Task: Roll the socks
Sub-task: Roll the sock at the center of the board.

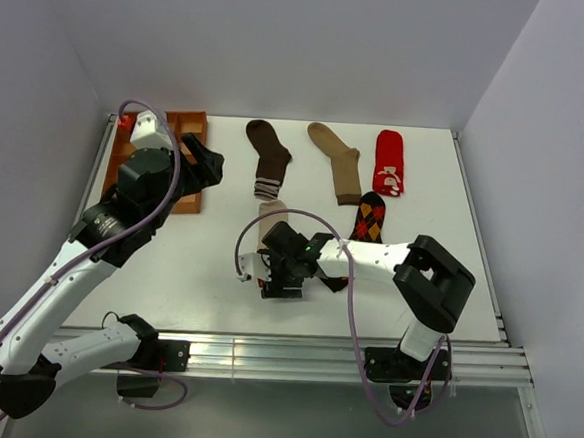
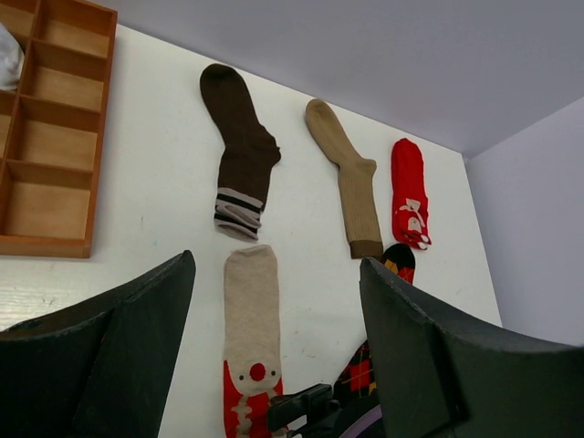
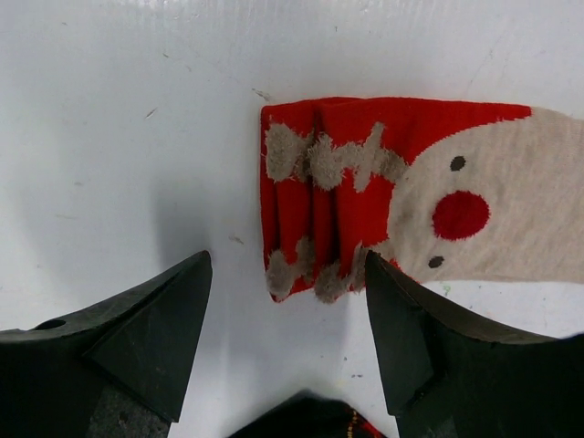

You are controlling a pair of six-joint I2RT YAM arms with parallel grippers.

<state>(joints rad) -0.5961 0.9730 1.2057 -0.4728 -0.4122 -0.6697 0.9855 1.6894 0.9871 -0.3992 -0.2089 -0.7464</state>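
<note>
right claw (image 3: 287,260) is hovering wide open, empty; beige red-toed sock (image 3: 365,182) is lying just ahead, its bunched end likely needing pinching, rolling next.

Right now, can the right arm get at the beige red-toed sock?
Probably yes. The right arm has its jaws open just at the bunched red end of the beige red-toed sock, which lies flat on the table. Nothing lies across it.
</note>
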